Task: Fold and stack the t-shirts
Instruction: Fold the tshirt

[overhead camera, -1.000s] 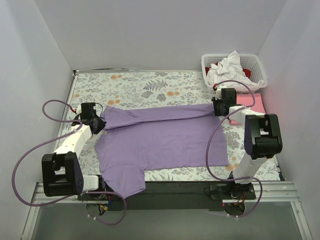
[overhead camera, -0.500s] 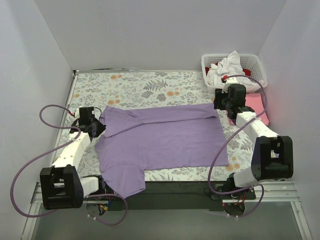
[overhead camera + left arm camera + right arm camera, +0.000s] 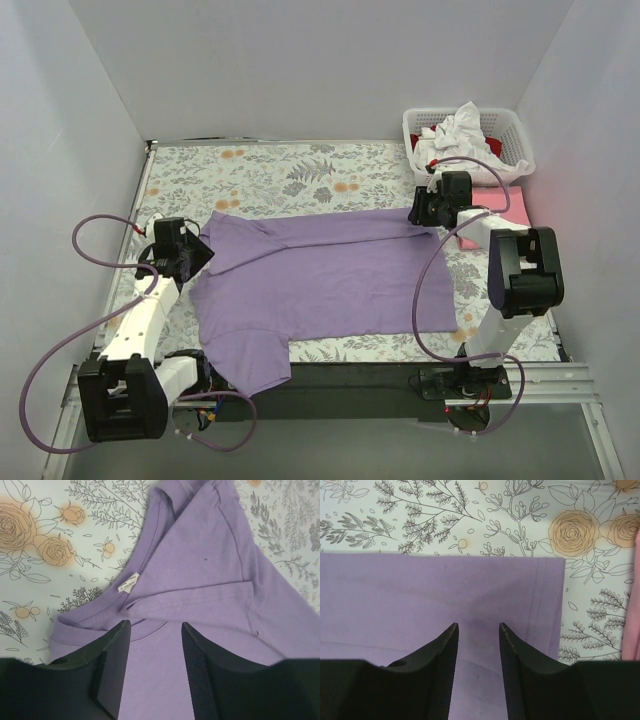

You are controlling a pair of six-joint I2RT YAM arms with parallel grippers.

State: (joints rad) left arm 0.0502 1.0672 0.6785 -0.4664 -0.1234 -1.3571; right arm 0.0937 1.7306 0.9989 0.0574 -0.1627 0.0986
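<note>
Lavender t-shirt [image 3: 320, 275] lies flat on the table [image 3: 300, 165], long axis 9 to 3 o'clock. Collar sits under the left end effector [image 3: 203, 252], hem under the right end effector [image 3: 420, 210]; both part-open, empty.

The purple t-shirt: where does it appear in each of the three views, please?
Top external: purple t-shirt spread flat at centre.
Left wrist: purple t-shirt, collar end, fills centre and right.
Right wrist: purple t-shirt, hemmed corner, fills left and middle.
Shared landmark: the floral cloth under it.
</note>
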